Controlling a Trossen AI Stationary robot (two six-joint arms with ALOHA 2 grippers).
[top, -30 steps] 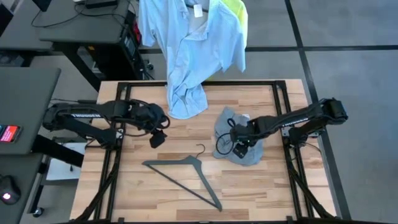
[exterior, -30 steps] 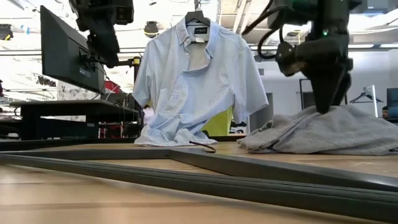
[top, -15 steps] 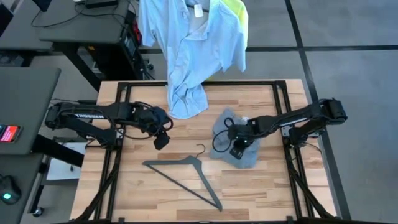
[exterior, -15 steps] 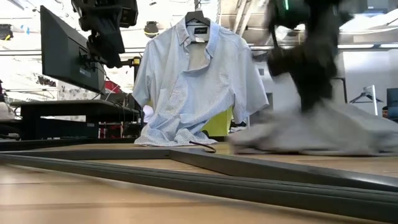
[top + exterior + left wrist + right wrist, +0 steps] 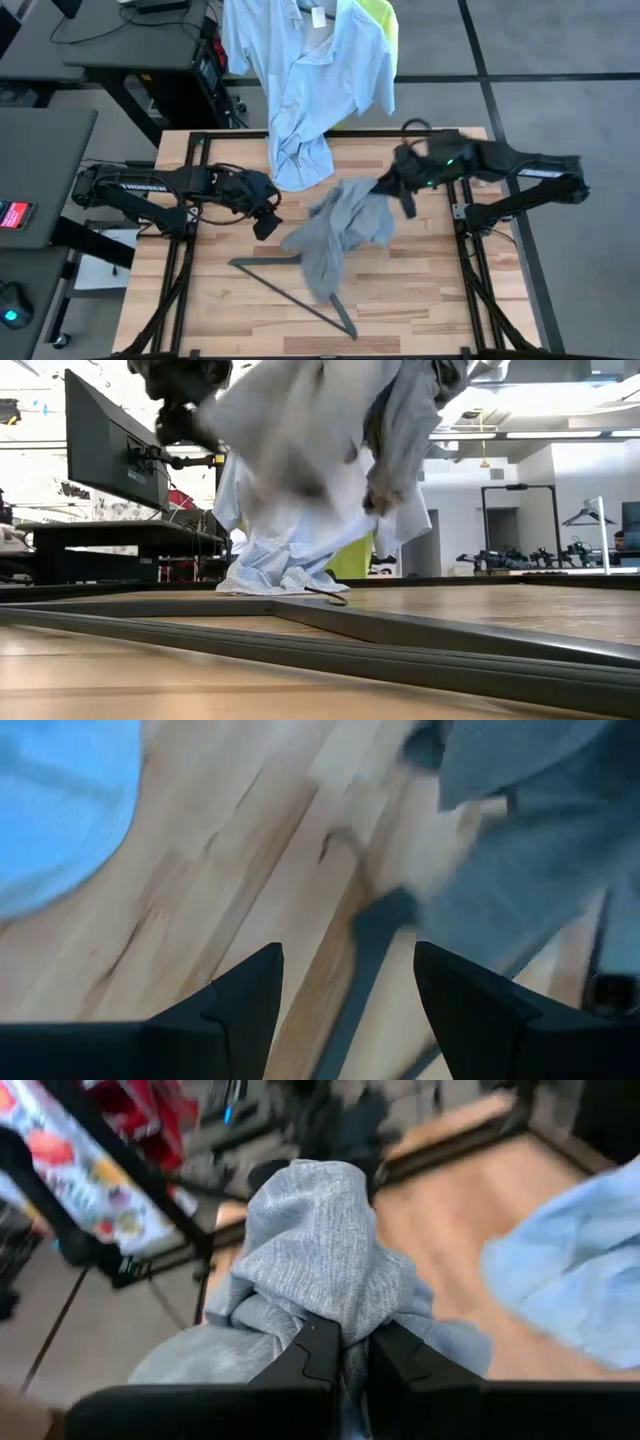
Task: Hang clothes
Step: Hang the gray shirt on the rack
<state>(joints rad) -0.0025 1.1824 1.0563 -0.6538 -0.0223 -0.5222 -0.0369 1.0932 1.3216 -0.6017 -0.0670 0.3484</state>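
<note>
The grey T-shirt (image 5: 335, 235) hangs bunched from my right gripper (image 5: 395, 190), which is shut on it above the table's right half. In the low view the T-shirt (image 5: 300, 430) swings blurred, high above the table. My left gripper (image 5: 348, 990) hovers open over the table's left half, with nothing between its fingers. A dark hanger (image 5: 290, 285) lies flat on the wood, partly under the T-shirt. The pale blue shirt (image 5: 305, 90) hangs at the far edge with its hem (image 5: 270, 575) on the table. The yellow T-shirt (image 5: 380, 20) shows behind it. My right gripper pinches a bunched fold of the grey T-shirt (image 5: 345, 1315) between its two fingers, several layers together. A lump of cloth (image 5: 310, 1230) bulges out past the fingertips. The fingers slant downward from the table's right side. The T-shirt hangs slack below them, clear of the table.
A black metal frame (image 5: 185, 250) runs around the wooden table. A desk with a monitor (image 5: 110, 450) stands off the table's left side. Bare wood (image 5: 430, 290) shows at the near right.
My right gripper has taken hold of the grey T-shirt where it lay on the table's right half. It has then risen fast and tipped up toward level. The T-shirt has come clear of the wood and swings toward the table's middle, over the hanger.
</note>
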